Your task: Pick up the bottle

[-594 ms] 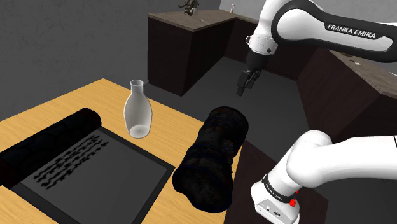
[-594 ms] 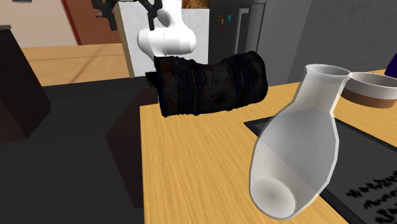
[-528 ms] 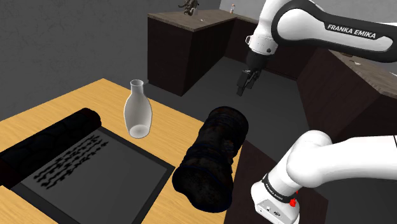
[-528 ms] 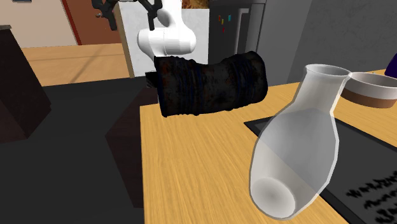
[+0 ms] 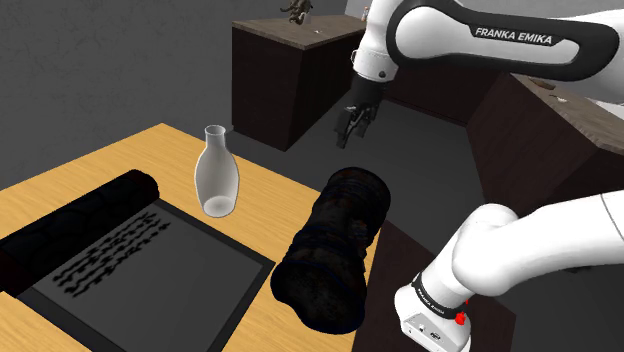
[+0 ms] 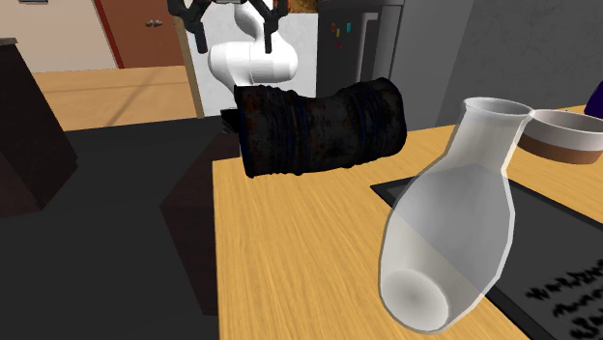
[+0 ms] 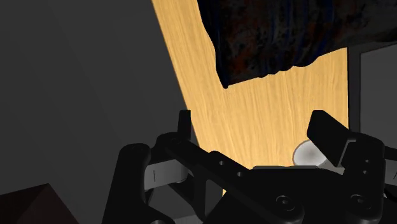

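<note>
A pale, translucent bottle [image 5: 216, 176] with a narrow neck and flared mouth stands upright on the wooden table [image 5: 150, 165], beside a black mat. It looms large in the second exterior view as the bottle [image 6: 450, 232]. My gripper [image 5: 352, 121] hangs open in the air off the table's edge, to the bottle's right in the shoulder view and above the far end of a black roll. In the second exterior view the gripper [image 6: 233, 41] shows its fingers spread. Between the wrist view's fingers [image 7: 184, 125] lies bare table, with the bottle's base [image 7: 308, 154] by the right finger.
A thick black roll [image 5: 336, 245] lies across the table edge between gripper and bottle. A black mat [image 5: 140, 270] and a second black roll [image 5: 80, 222] lie further along the table. A brown-and-white bowl [image 6: 564, 134] sits behind the bottle. Dark cabinets [image 5: 290, 75] stand beyond.
The arm has swung toward the shoulder view's left, carrying the gripper closer to the table and the black roll. The bottle and rolls have not moved.
</note>
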